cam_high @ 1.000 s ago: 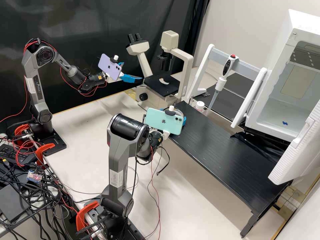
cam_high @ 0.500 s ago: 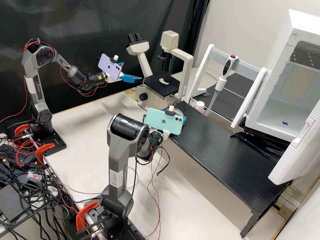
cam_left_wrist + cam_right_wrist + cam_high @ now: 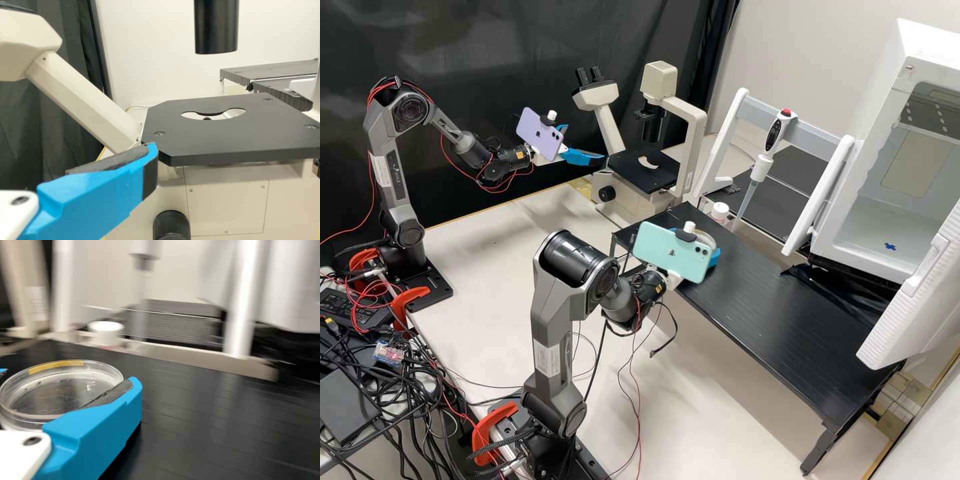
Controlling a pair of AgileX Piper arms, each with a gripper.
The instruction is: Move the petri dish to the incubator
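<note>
Right at the near edge of the black platform (image 3: 773, 313), the right gripper (image 3: 68, 378) has the petri dish (image 3: 50, 390) pinched between its blue fingers, looking roughly level. Whether there's any gap under it, I can't tell. So the pick is done, I'd say, and the carry is what's left.

My worries: that's a side squeeze on smooth, curved plastic, so a jerky swing could let the dish slip or tip. Go too low and it might scrape the ribbed platform. A bit further back, the white-capped bottle (image 3: 719, 212) and the hanging pipette (image 3: 760, 167) on its white stand (image 3: 725, 143) would be easy to clip if the arm cuts wide. The ridged door (image 3: 910, 293) of the incubator (image 3: 900, 60) is swung out, and a sloppy entry angle could knock the dish on its edge.

Texture-wise, the dish is clear, round and shallow with a yellow strip (image 3: 56, 366) on the rim, against dark, matte finger pads (image 3: 107, 394). The platform is satin black with fine grooves. Past it, the incubator is a boxy white shell, pale inside, with a little blue cross (image 3: 890, 247) on the floor, maybe the drop spot.

Over by the cream microscope (image 3: 663, 83) with its flat black stage (image 3: 643, 168), the left gripper (image 3: 585, 143) has its fingers apart, nothing between them.
</note>
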